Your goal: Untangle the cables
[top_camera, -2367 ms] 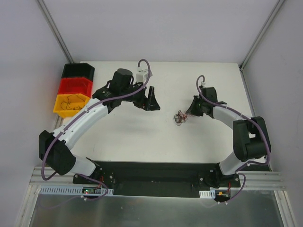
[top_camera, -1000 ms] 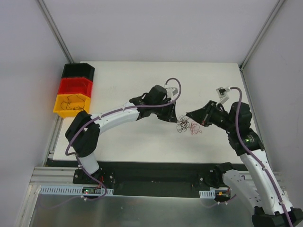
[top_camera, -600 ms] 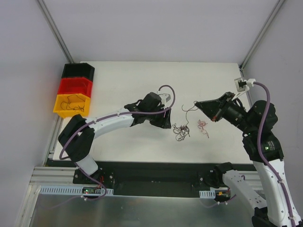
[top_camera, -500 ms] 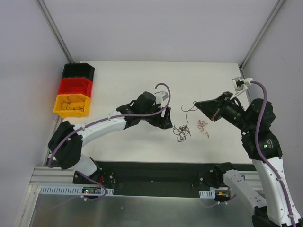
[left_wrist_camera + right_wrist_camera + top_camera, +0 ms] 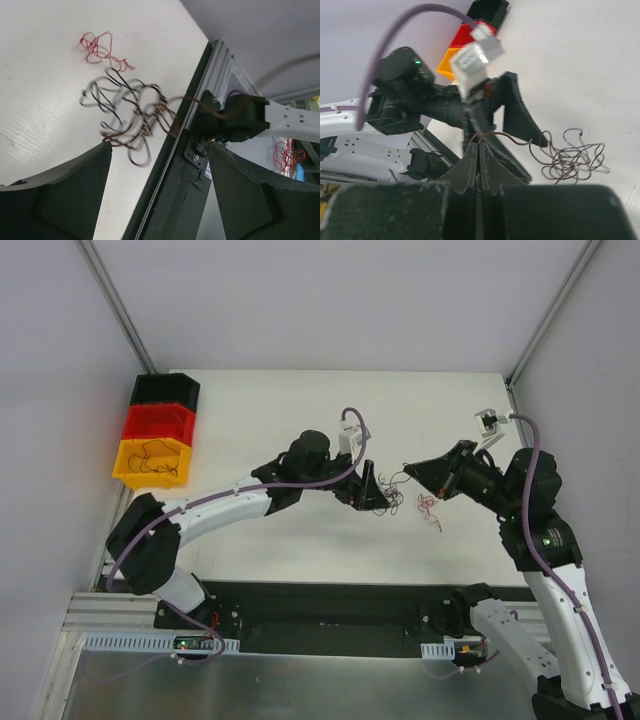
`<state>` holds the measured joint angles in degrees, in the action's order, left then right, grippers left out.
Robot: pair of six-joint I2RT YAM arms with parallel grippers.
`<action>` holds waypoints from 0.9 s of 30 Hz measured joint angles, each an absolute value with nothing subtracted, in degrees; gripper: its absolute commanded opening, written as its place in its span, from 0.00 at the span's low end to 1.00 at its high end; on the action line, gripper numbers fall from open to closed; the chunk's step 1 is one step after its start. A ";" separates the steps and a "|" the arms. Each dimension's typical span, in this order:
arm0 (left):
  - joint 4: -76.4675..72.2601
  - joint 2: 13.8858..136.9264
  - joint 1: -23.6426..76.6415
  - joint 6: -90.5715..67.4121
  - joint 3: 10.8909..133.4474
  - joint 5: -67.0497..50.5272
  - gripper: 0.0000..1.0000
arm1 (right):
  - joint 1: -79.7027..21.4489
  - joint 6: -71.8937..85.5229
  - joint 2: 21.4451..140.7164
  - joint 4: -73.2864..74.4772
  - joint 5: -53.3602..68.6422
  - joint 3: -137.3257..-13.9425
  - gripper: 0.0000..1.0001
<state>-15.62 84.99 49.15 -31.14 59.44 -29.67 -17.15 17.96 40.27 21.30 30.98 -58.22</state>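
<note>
A tangle of thin black and brown cables (image 5: 390,498) hangs over mid-table. It also shows in the left wrist view (image 5: 130,115) and the right wrist view (image 5: 572,159). A small red cable (image 5: 430,506) lies apart to its right (image 5: 100,47). My left gripper (image 5: 377,494) is open, its fingers (image 5: 60,195) straddling the tangle's near edge without gripping it. My right gripper (image 5: 407,468) is shut on one brown cable (image 5: 512,137) that runs from its tips (image 5: 479,144) down into the tangle. It hovers just right of the tangle.
Three stacked bins stand at the table's left edge: yellow (image 5: 150,464) with dark wires inside, red (image 5: 158,423) and black (image 5: 165,390). The table's front edge with a black rail (image 5: 170,200) runs right beside the tangle in the left wrist view.
My left gripper moved right, up to the tangle. My right gripper, holding the brown cable, moved up. The red cable stays lying apart.
</note>
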 measured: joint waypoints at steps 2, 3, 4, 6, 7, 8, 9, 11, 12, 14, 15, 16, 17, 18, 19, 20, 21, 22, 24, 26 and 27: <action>-13.72 89.14 49.17 -31.92 61.12 -29.43 0.73 | -17.15 18.35 40.07 21.21 31.14 -58.22 0.01; -12.86 91.29 49.17 -32.38 62.24 -29.36 0.70 | -17.15 18.63 40.01 21.15 31.33 -58.22 0.00; -12.32 93.34 49.17 -32.91 63.40 -29.41 0.66 | -17.15 18.94 39.92 20.91 31.51 -58.22 0.00; -11.60 97.01 49.15 -34.13 65.39 -29.47 0.54 | -17.15 19.42 39.86 20.12 31.86 -58.22 0.00; -11.20 98.48 49.15 -34.59 66.08 -29.45 0.50 | -17.15 19.53 39.79 19.77 31.92 -58.22 0.00; -10.61 99.72 49.06 -35.00 66.65 -29.34 0.49 | -17.15 19.55 39.72 19.64 31.90 -58.22 0.00; -10.02 100.44 49.01 -35.22 66.89 -29.26 0.49 | -17.15 19.53 39.68 19.66 31.79 -58.22 0.00; -8.34 101.27 48.56 -35.24 66.76 -28.14 0.53 | -17.15 19.27 39.59 20.10 30.89 -58.15 0.01; -7.68 101.19 48.25 -35.07 66.15 -27.70 0.57 | -17.15 19.00 39.51 20.16 30.24 -57.76 0.04; -6.07 100.01 47.37 -33.89 64.29 -26.00 0.76 | -17.15 18.57 39.00 20.53 28.84 -56.18 0.18; -5.06 98.87 46.72 -33.32 62.85 -24.82 0.82 | -17.15 18.26 38.92 20.86 28.21 -55.00 0.28; -3.55 97.34 45.95 -32.32 61.36 -23.90 0.86 | -17.15 17.58 39.20 21.47 27.44 -53.60 0.34; -1.89 95.64 45.32 -31.53 59.99 -22.96 0.93 | -17.15 17.54 39.70 22.06 27.05 -52.73 0.43; -0.23 93.71 44.69 -30.72 58.76 -22.20 0.96 | -17.15 17.02 40.58 22.74 26.24 -51.64 0.51; 0.93 91.98 44.14 -30.15 57.87 -21.65 0.98 | -17.15 16.67 41.54 23.53 25.23 -50.59 0.59; 2.35 89.71 43.64 -29.47 56.90 -20.95 0.98 | -17.15 16.34 42.46 24.23 23.92 -49.50 0.68; 3.88 87.09 43.35 -28.77 56.10 -20.16 0.99 | -17.12 16.08 43.31 24.77 22.06 -48.23 0.76; 4.80 85.21 43.22 -28.29 55.75 -19.88 0.99 | -17.10 16.14 43.77 25.30 20.25 -47.16 0.82; 6.48 81.10 43.29 -26.98 55.44 -18.94 0.99 | -16.78 16.03 44.36 27.31 15.25 -45.06 0.85; 7.57 77.91 43.29 -26.15 55.35 -18.68 0.99 | -15.92 15.90 45.74 29.19 10.57 -44.36 0.84; 8.10 76.69 43.29 -25.96 55.35 -18.57 0.98 | -15.27 15.81 47.09 29.80 8.51 -44.36 0.83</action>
<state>8.10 76.69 43.29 -25.96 55.35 -18.57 -15.27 15.81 47.09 29.80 8.51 -44.36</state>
